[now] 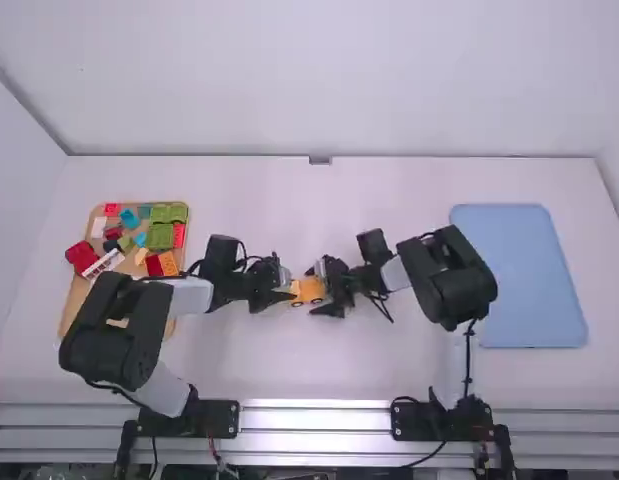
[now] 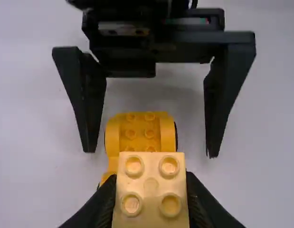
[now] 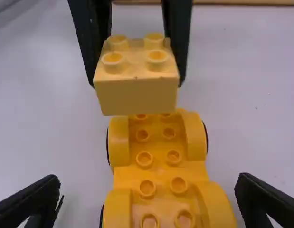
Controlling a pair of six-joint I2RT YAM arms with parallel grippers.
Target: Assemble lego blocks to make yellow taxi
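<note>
The left claw (image 1: 287,287) grips a yellow two-by-two LEGO brick (image 3: 137,90) above the left end of the yellow wheeled taxi chassis (image 3: 161,175), mid-worktop (image 1: 309,365). The right claw (image 1: 322,291) is open, its fingers apart on either side of the chassis.

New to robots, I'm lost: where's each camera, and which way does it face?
High: above and behind the arms, facing forward and down at the table; both arms show.
Left wrist: mounted there, looking past the left claw at the yellow block it grips.
Right wrist: mounted there, looking past the open right claw at the car base.
Wrist views share block and base, and face each other's claw.
</note>
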